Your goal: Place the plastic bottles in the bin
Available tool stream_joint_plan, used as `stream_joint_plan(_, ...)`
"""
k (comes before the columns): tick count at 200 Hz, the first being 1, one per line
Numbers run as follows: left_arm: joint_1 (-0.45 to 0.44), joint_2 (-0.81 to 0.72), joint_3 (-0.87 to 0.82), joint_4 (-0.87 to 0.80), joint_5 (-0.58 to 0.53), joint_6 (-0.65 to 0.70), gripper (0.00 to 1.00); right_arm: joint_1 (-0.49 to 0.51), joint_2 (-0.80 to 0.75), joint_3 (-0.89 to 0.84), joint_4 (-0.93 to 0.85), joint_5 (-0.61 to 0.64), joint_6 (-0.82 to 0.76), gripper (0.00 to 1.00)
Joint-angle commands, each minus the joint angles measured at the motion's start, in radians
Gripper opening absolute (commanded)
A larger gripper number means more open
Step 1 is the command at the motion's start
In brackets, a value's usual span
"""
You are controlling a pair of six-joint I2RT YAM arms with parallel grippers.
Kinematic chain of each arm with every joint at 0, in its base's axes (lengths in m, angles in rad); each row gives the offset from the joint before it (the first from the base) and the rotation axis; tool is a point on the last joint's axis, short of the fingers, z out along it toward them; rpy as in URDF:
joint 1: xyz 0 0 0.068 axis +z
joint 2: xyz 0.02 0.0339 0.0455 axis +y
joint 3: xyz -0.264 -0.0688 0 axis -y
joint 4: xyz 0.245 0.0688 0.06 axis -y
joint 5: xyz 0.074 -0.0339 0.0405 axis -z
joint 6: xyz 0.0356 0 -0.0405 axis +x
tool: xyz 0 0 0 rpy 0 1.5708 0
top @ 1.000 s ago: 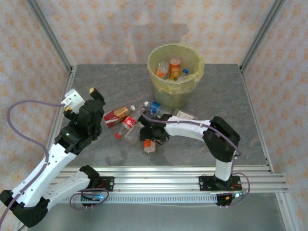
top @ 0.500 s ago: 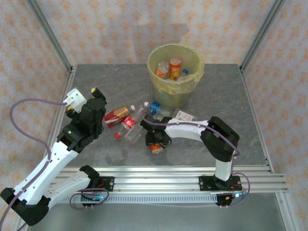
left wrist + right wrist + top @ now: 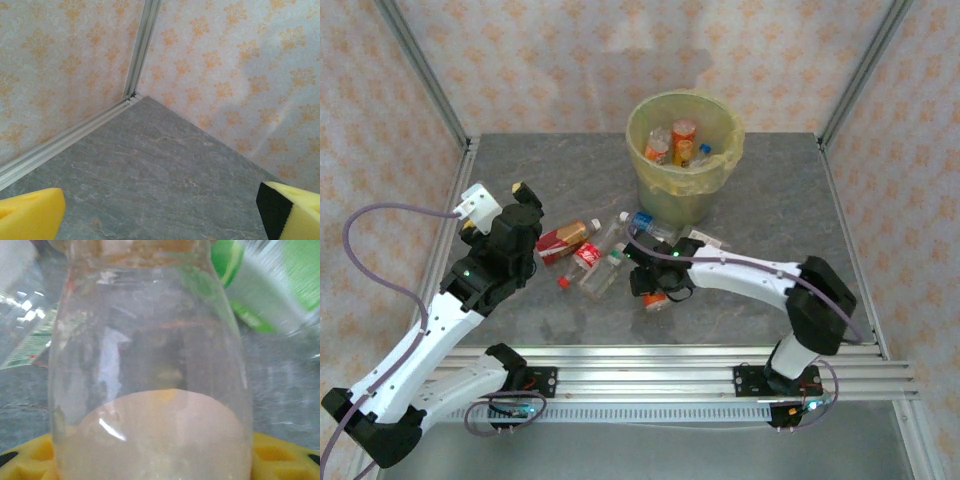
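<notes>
1. The right gripper (image 3: 653, 285) is clamped on a small clear plastic bottle with an orange label (image 3: 657, 300), near the middle of the grey marbled tabletop (image 3: 520, 170).
2. Just behind it, clear red-labelled and blue-labelled bottles (image 3: 564, 239) lie loose on the table.
3. The left gripper (image 3: 500, 197) hovers left of them, its yellow pads (image 3: 27, 212) wide apart and empty.
4. Farthest back, the round yellow-green bag-lined bin (image 3: 665, 195) holds more bottles (image 3: 682, 138).

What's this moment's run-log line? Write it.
left jaws: open over grey table | right jaws: shut on clear plastic bottle | round yellow-green bin: bottles inside | other bottles: on table
</notes>
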Motion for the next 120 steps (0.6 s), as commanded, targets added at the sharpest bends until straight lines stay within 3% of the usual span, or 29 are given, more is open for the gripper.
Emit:
stream_joint_plan(1,0.012,0.009,0.008,-0.03,-0.015,-0.025,1.0,0.004,-0.097,0.074,-0.063,0.095,-0.1,0.34)
stream_joint_plan(66,0.011,0.037,0.016,-0.015,0.027,-0.02,1.0,-0.024,-0.191,0.328,-0.029,0.305,-0.329,0.35)
stream_joint_plan(120,0.011,0.056,0.015,0.001,0.067,0.001,1.0,-0.154,-0.145,0.508,0.057,0.288,-0.441,0.35)
